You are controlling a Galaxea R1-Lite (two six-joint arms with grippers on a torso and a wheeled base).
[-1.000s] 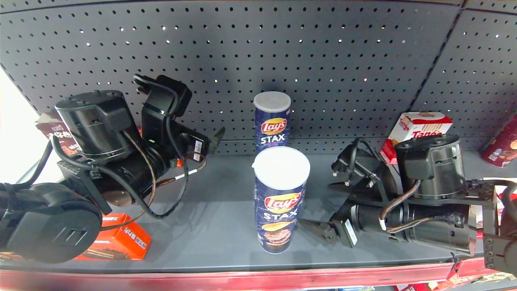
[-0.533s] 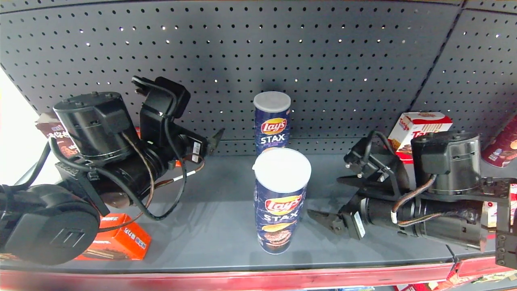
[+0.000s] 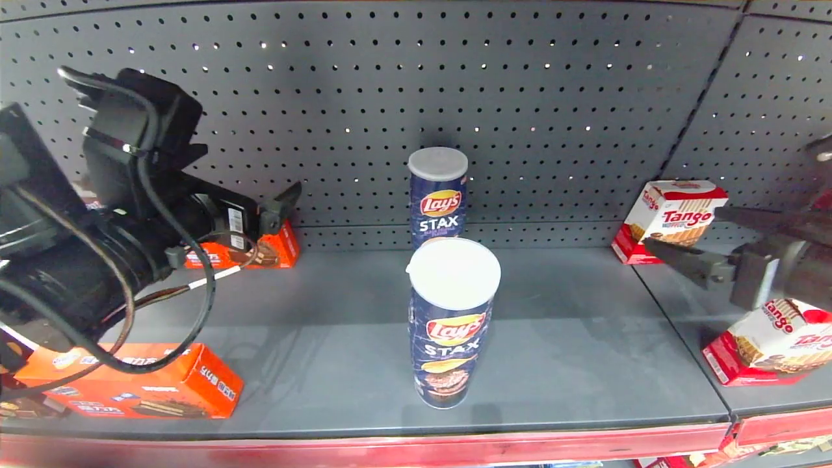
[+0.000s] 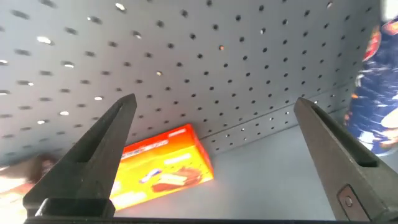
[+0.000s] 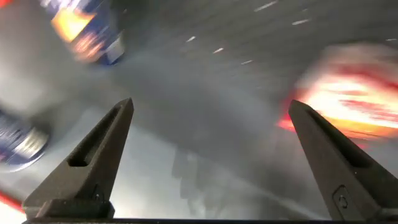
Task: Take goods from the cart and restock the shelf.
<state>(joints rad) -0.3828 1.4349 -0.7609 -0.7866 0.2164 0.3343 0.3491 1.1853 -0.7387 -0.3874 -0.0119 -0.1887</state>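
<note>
Two blue chip cans stand one behind the other at the middle of the grey shelf (image 3: 572, 338): the front can (image 3: 452, 325) near the edge, the back can (image 3: 437, 195) by the pegboard. My left gripper (image 3: 283, 203) hangs open well to the left of them, level with the back can; its wrist view shows open fingers (image 4: 214, 106), an orange box (image 4: 165, 165) and a can (image 4: 376, 81) at the edge. My right gripper (image 3: 689, 235) is open far to the right, over the shelf joint. Between its spread fingers (image 5: 211, 104) is bare shelf, with blurred cans (image 5: 87, 31) beyond.
An orange box (image 3: 130, 383) lies at the front left and another (image 3: 266, 248) at the back left. Red-and-white wafer boxes sit at the back right (image 3: 676, 214) and front right (image 3: 773, 341). The pegboard wall (image 3: 552, 97) closes the back; a red strip (image 3: 455, 448) edges the front.
Both arms have drawn away from the front can: the left one to the left and upward, the right one far to the right. The cans have stayed put.
</note>
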